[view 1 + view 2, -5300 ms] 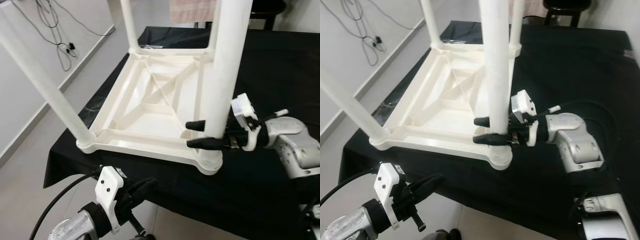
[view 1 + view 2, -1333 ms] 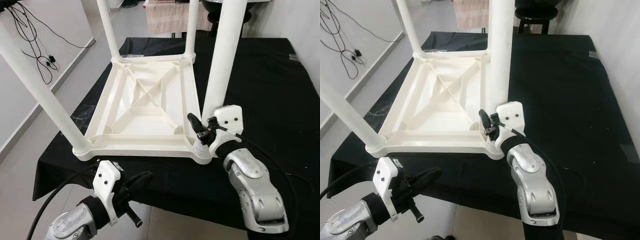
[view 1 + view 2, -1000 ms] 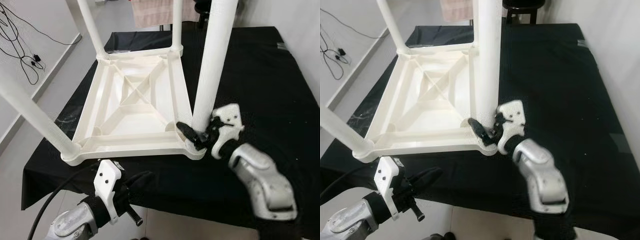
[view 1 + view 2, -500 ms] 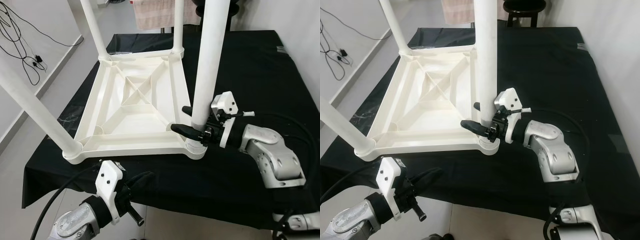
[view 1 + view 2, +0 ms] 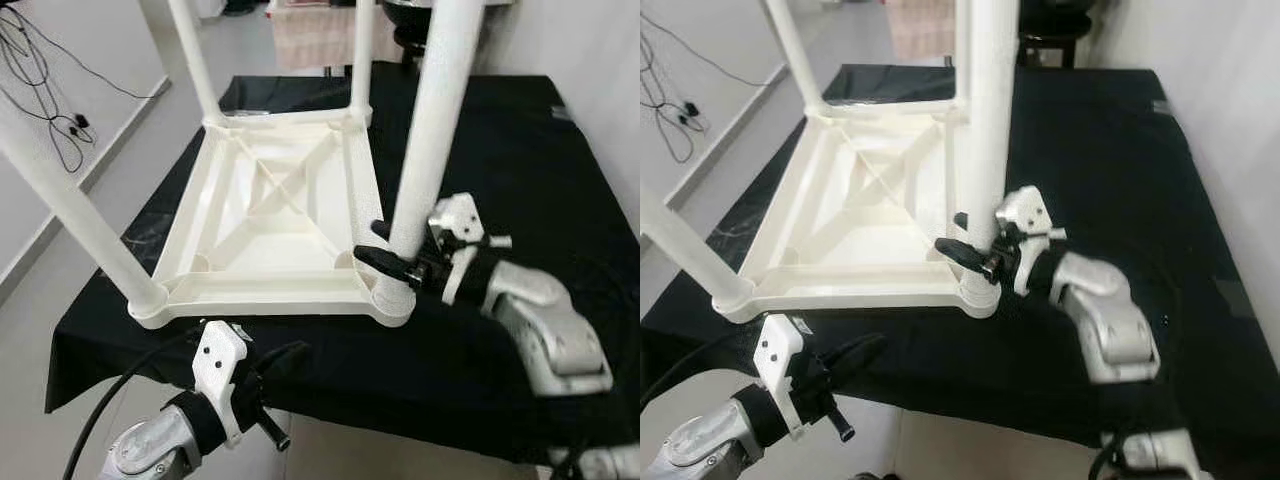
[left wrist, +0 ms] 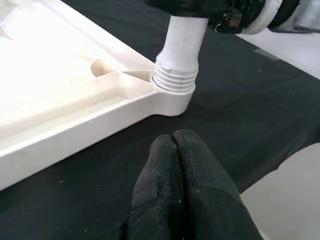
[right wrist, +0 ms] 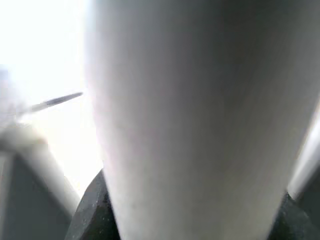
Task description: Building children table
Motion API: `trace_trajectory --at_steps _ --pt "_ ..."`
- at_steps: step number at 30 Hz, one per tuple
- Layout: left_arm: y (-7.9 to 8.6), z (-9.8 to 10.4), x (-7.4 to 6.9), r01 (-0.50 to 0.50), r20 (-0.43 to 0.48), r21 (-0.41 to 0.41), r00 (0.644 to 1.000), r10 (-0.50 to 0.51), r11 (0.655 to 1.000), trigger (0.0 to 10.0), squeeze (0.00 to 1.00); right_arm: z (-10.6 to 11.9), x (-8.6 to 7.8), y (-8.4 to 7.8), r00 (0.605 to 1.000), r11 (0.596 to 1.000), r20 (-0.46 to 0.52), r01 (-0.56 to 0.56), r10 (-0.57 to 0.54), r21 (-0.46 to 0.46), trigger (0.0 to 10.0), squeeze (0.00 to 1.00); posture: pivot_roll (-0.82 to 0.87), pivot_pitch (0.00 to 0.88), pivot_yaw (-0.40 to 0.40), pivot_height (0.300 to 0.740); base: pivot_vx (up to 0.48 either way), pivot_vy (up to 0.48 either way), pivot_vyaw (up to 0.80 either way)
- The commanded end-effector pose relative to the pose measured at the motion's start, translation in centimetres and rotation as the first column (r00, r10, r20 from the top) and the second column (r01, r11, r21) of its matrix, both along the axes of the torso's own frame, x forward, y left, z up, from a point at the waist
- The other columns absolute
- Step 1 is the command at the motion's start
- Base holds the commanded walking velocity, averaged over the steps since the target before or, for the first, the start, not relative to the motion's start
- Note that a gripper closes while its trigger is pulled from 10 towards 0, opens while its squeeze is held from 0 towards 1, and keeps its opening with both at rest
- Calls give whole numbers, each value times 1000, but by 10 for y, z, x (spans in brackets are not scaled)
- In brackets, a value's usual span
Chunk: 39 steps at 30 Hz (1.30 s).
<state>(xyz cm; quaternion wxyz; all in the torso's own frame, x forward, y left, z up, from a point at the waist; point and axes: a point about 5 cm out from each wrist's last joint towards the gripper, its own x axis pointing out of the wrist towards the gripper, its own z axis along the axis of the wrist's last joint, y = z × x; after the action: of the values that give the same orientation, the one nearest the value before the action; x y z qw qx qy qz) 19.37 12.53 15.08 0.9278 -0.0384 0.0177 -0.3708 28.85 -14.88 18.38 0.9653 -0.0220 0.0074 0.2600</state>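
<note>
A white plastic children's table lies upside down on a black cloth, with its four legs pointing up. My right gripper is shut on the near right leg, just above the threaded socket at that corner. That leg stands close up between the black fingers in the right wrist view. My left gripper hangs low over the cloth's near edge, in front of the table's front rim. Its fingers are pressed together on nothing.
The black-covered worktable has bare cloth to the right of the white table. Grey floor lies on the left, with loose cables hanging against the wall there. A draped cloth and a dark stool stand behind. A pale wall rises at the right.
My right forearm and wrist have turned around the near right leg, with the gripper still at its base. The left gripper has moved a little. The view has shifted a little.
</note>
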Motion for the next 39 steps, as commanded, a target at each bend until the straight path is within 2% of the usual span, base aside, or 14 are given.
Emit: trace_trajectory --at_steps 1,4,10,11,12,15,17,18,19,20,26,35,36,39 --pt "4 -2 1 -14 -6 10 1000 14 1000 10000 0 -41 -13 -13 946 971 -222 218 -235 -101 0 0 -33 140 53 740 0 0 0" --pt "6 -4 5 -10 -2 20 1000 10 1000 10000 0 -47 -26 3 945 967 -212 228 -249 -116 0 0 -47 126 72 740 0 0 0" --pt "6 -5 10 -2 -3 22 1000 2 1000 10000 0 -49 -20 8 954 973 -207 196 -217 -119 0 0 -50 112 77 740 0 0 0" --pt "6 -5 11 -3 -3 22 1000 3 1000 10000 0 -47 -16 7 953 972 -202 204 -224 -115 10000 0 -51 108 79 740 0 0 0" --pt "6 -6 13 -7 -2 20 1000 7 1000 10000 0 -42 -11 5 958 977 -195 197 -210 -83 10000 1000 -51 101 78 740 0 0 0" --pt "6 -7 15 -10 -1 18 1000 10 1000 10000 0 -36 -11 7 959 979 -195 198 -204 -46 10000 1000 -50 100 78 740 0 0 0" --pt "7 -7 16 -11 -1 16 1000 11 1000 10000 0 -26 -8 12 980 994 -166 111 -107 13 10000 1000 -53 91 82 740 0 0 0" --pt "6 -8 18 -10 0 10 1000 10 1000 10000 0 -4 -3 18 992 992 -69 -96 102 88 10000 796 -52 86 80 740 0 0 0" --pt "6 -8 19 -9 0 9 1000 9 1000 10000 0 4 -2 19 986 983 -38 -158 162 94 10000 796 -52 86 80 740 0 0 0" --pt "6 -8 19 -8 0 8 1000 8 1000 10000 0 10 -1 17 974 971 -15 -225 226 80 10000 0 -47 81 77 740 0 0 0" --pt "4 -9 21 -2 2 7 1000 2 1000 10000 0 16 5 6 892 890 -6 -452 453 -56 10000 0 -43 75 73 740 0 0 0" --pt "2 -9 21 2 6 4 1000 -2 1000 10000 0 22 26 2 842 837 -25 -538 538 -100 10000 0 -36 77 68 740 0 0 0" --pt "2 -10 21 2 7 2 1000 -2 1000 10000 0 23 30 3 834 828 -25 -551 551 -100 6392 0 -31 76 67 740 0 0 0" --pt "1 -10 21 3 8 1 1000 -3 1000 10000 0 22 33 2 816 810 -27 -577 578 -103 6392 0 -28 76 66 740 0 0 0"
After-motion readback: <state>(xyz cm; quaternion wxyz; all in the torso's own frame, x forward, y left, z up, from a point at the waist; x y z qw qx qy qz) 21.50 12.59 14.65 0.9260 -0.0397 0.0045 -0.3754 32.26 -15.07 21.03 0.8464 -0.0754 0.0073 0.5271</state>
